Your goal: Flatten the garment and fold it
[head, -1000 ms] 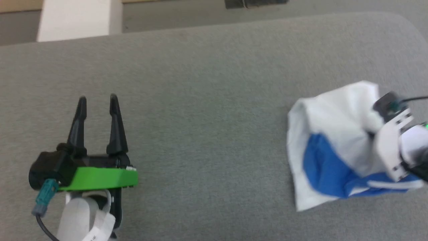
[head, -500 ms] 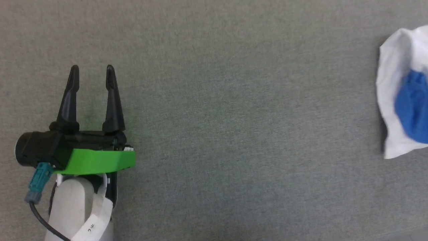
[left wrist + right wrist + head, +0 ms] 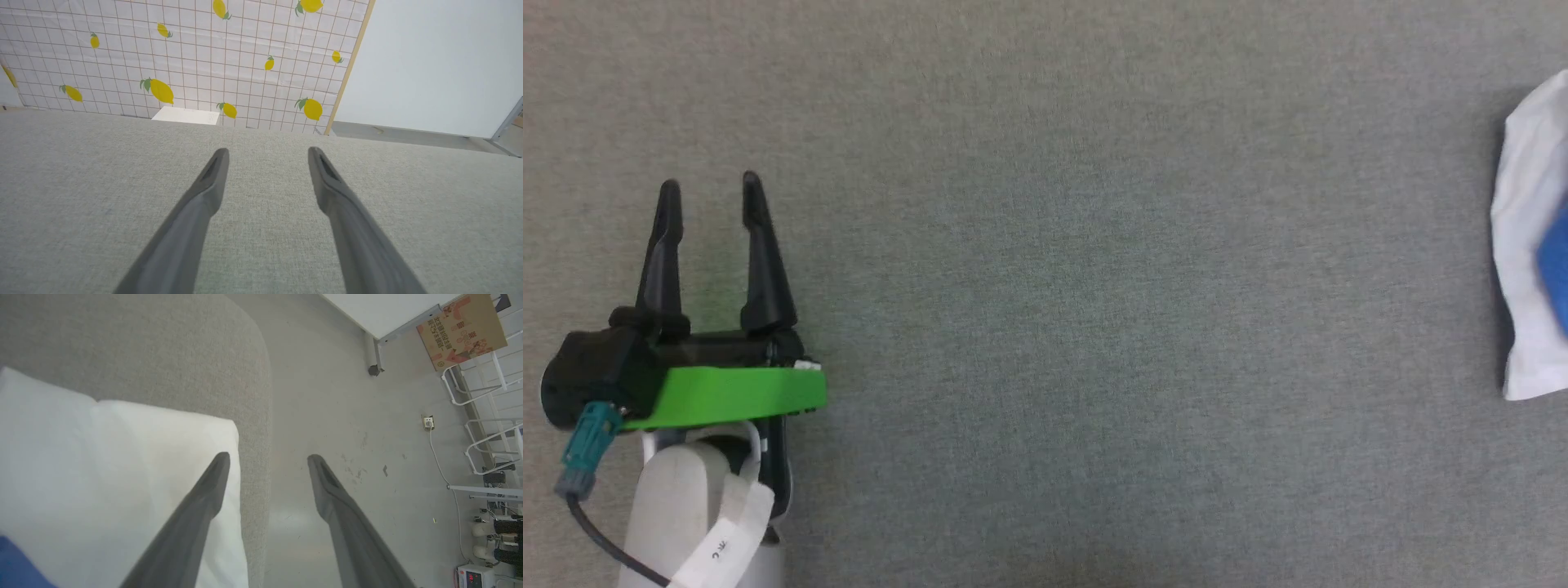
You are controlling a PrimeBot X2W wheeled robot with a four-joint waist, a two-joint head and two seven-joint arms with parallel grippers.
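The grey fabric worktop [image 3: 1094, 286] spans the head view from edge to edge. A second ago its far edge and a strip of floor beyond it ran along the top of the frame, so the camera has tipped since then.

The garment [image 3: 1523, 245] lies at the far right of the frame, at mid height, and is cut off by the right edge. Half a second ago more of it showed, with a broad blue patch. Now there is a tall white band with a thin blue sliver [image 3: 1556, 269] against the edge. A second ago a white wrist and dark fingers were over the bunched cloth in this view. The cloth is crumpled, not spread, with a soft rounded fold on its left side and a pointed corner at the bottom. In the right wrist view it is a smooth white mound at the left of the frame, with blue at the lower left corner.

The left pincer [image 3: 711, 184] sits at the lower left of the head view, a little further left and lower than half a second ago. Its fingers are set wide with nothing between them, over bare fabric and well apart from the garment.

The right pincer [image 3: 268, 456] is also wide and holds nothing. One finger lies across the white cloth and the other across the pale floor [image 3: 327, 396] past the worktop's rounded edge. I cannot tell whether it touches the cloth.
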